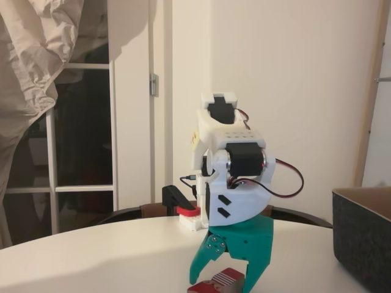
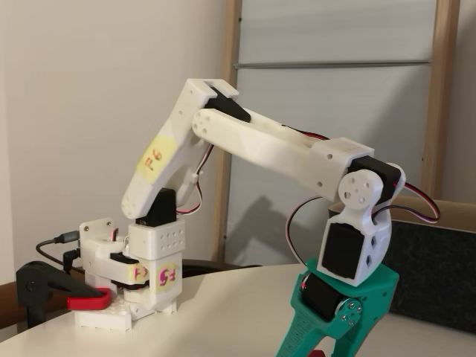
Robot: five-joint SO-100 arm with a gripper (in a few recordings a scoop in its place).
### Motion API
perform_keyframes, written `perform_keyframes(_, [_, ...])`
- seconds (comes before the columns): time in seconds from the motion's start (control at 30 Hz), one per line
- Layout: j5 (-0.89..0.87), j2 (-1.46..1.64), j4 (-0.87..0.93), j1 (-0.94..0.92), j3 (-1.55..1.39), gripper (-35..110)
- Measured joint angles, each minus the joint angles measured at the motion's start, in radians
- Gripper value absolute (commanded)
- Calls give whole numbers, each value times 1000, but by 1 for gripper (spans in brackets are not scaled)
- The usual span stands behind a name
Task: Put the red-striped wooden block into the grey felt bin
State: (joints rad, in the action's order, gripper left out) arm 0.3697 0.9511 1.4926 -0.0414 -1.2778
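The red-striped wooden block (image 1: 221,281) lies on the white table at the bottom edge of a fixed view. My teal gripper (image 1: 223,276) points down over it, open, one finger on each side of the block. Whether the fingers touch it I cannot tell. The grey felt bin (image 1: 363,239) stands at the right edge, apart from the gripper, with its tan inner face showing at the rim. In the other fixed view the gripper (image 2: 311,348) is cut off by the bottom edge, with a bit of red between its fingers, and the bin (image 2: 439,271) stands behind it at the right.
The arm's white base (image 2: 141,286) is clamped to the table's far edge by a red-and-black clamp (image 2: 63,290). The round white table (image 1: 104,256) has bare surface to the left of the gripper. A wall and a window frame stand behind.
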Motion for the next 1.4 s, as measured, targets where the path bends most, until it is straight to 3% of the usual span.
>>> perform_keyframes(0.5, [9, 0, -6, 14, 2, 16])
perform_keyframes(0.8, [-89, 0, -8, 11, 2, 12])
perform_keyframes(1.13, [-360, 43, -6, -29, -2, 14])
perform_keyframes(1.4, [-724, 149, -6, -123, -3, 8])
